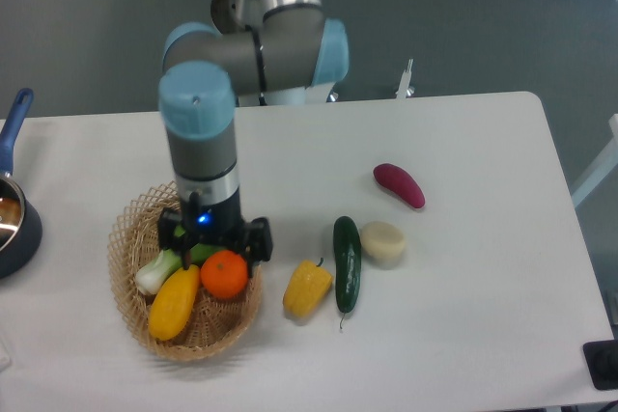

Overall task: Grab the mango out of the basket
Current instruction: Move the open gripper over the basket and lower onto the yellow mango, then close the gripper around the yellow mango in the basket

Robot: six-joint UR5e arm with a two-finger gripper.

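The mango (pixel 174 303) is a smooth yellow oval lying in the front left of the tan wicker basket (pixel 127 229). Beside it in the basket are a round orange (pixel 225 275) and a pale green bok choy (pixel 157 271). My gripper (pixel 208 250) hangs slightly tilted over the basket's middle, just above and behind the orange and up-right of the mango. Its fingers are spread open. Nothing shows as held.
A yellow bell pepper (pixel 307 288), a dark green cucumber (pixel 347 262), a pale round item (pixel 382 242) and a purple sweet potato (pixel 399 185) lie on the white table right of the basket. A dark pot (pixel 14 222) with a blue handle sits at the left edge.
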